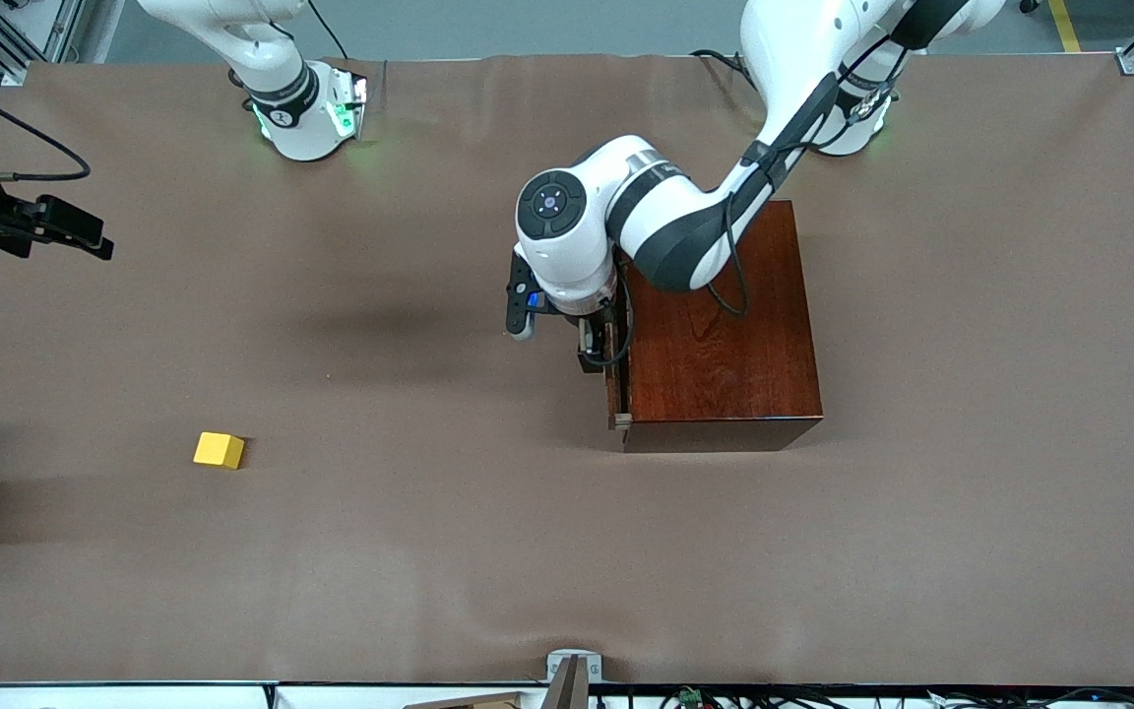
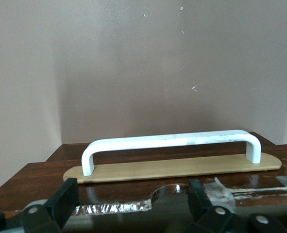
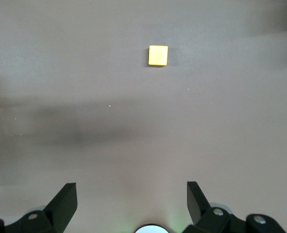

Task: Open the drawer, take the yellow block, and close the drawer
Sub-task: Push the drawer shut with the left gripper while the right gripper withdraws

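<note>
The dark reddish-brown wooden box (image 1: 715, 335) stands mid-table. The drawer (image 1: 615, 394) is slightly open, with its front edge showing on the side toward the right arm's end. My left gripper (image 1: 592, 347) is right at that front. In the left wrist view the left gripper (image 2: 132, 196) is open and empty. The white bar handle (image 2: 170, 142) lies just past its fingertips, not between them. The yellow block (image 1: 219, 450) lies on the table, nearer the front camera and toward the right arm's end. My right gripper (image 3: 132, 194) is open, empty and high over the table, with the block (image 3: 158, 55) far below.
The brown table mat (image 1: 528, 551) spreads around the box and the block. The right arm's base (image 1: 303, 108) stands at the table's back edge. The right arm's dark hand (image 1: 55, 228) hangs over the right arm's end of the table.
</note>
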Tool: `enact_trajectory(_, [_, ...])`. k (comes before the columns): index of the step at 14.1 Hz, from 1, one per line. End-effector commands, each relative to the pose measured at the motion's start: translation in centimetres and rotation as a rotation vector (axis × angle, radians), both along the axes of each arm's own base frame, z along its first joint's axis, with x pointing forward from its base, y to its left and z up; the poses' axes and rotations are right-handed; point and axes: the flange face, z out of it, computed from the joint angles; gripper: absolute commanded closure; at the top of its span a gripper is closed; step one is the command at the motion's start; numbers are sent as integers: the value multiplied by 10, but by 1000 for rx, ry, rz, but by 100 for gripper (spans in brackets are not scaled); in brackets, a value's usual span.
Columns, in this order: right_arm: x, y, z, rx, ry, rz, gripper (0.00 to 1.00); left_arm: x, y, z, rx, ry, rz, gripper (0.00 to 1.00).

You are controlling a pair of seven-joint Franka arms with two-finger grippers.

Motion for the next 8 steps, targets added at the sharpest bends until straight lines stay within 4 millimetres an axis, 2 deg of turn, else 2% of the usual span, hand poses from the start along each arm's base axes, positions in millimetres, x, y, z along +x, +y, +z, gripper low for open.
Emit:
enact_trajectory(1, [-7, 11, 4, -12, 3, -44, 0, 5, 17, -10, 48, 10, 4, 0])
enact_trajectory(4, [-8, 9, 4, -12, 9, -46, 0, 5, 21, -18, 73, 32, 12, 0])
enact_trajectory(8, [-6, 4, 13, -9, -9, -47, 0, 8, 32, -18, 108, 56, 20, 0])
